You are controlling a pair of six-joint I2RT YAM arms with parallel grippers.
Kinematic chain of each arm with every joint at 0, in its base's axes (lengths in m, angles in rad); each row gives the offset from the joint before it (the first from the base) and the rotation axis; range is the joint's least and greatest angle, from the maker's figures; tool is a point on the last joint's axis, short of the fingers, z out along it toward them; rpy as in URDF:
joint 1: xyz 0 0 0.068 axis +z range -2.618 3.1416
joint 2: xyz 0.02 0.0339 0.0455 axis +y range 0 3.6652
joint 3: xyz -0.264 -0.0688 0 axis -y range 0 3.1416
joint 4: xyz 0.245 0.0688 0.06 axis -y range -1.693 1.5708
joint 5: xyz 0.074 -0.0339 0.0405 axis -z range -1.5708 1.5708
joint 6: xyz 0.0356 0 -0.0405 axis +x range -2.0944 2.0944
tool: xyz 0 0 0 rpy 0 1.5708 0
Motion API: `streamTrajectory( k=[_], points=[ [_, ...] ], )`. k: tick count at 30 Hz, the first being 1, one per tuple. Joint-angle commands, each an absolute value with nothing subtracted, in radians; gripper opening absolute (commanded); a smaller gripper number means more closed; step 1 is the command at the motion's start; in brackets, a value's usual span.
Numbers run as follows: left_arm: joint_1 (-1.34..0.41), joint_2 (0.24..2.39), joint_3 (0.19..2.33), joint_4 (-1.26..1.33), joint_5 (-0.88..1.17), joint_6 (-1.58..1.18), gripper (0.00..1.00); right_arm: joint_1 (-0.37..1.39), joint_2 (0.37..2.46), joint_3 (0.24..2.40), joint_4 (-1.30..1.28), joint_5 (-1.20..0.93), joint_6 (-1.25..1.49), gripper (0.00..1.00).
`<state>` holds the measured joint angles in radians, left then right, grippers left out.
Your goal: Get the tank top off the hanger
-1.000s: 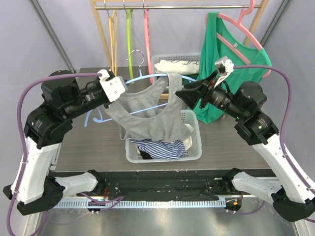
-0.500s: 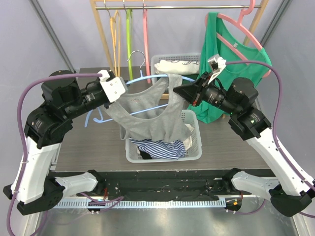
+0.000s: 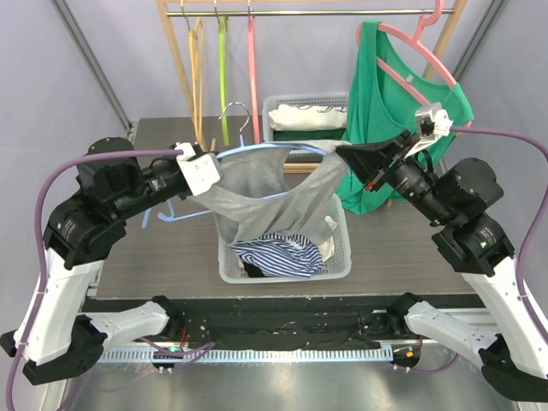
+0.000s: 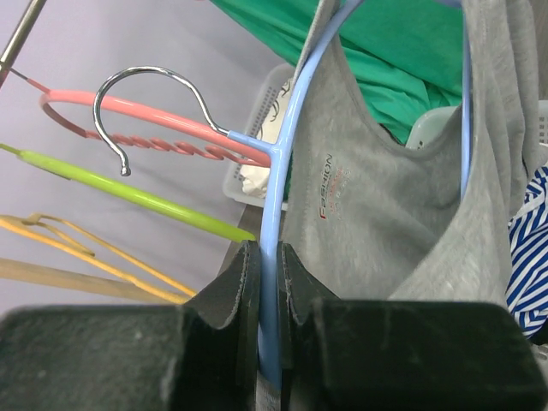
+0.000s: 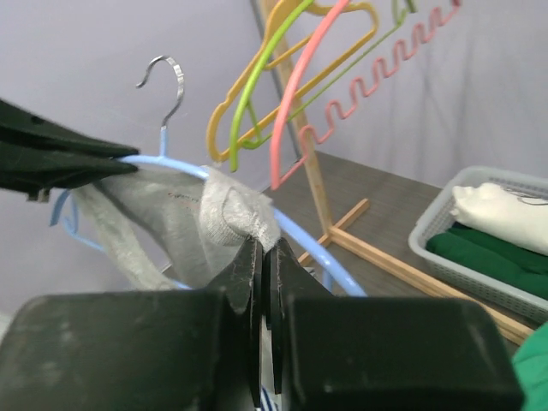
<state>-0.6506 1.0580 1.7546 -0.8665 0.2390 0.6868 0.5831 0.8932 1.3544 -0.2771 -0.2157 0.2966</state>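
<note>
Rightward swings the right claw (image 3: pixel 342 154), now pinched tight on the grey fabric tank top (image 3: pixel 287 193), stretching its strap along the pale-blue plastic hanger (image 3: pixel 257 151) clamped in the left claw (image 3: pixel 212 164). That shoulder looks ready to slip free.

Grey tank top (image 3: pixel 274 201) pulled taut on a slim light-blue hanger (image 3: pixel 257 150), hanger held roughly upright in mid-air, one strap bunched over its arm.
</note>
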Motion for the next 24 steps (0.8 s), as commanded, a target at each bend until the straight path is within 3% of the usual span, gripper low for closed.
streamTrajectory(
  k=[1, 9, 24],
  points=[
    [-0.647, 1.017, 1.770, -0.802, 0.215, 0.707, 0.08, 0.586, 0.922, 1.376, -0.319, 0.024, 0.284, 0.01],
    [-0.649, 1.009, 1.848, -0.848, 0.264, 0.664, 0.08, 0.548, 0.965, 1.364, -0.426, 0.253, 0.276, 0.01],
    [-0.649, 1.011, 1.859, -0.836, 0.255, 0.693, 0.05, 0.466, 0.878, 1.235, -0.537, 0.177, 0.311, 0.01]
  ],
)
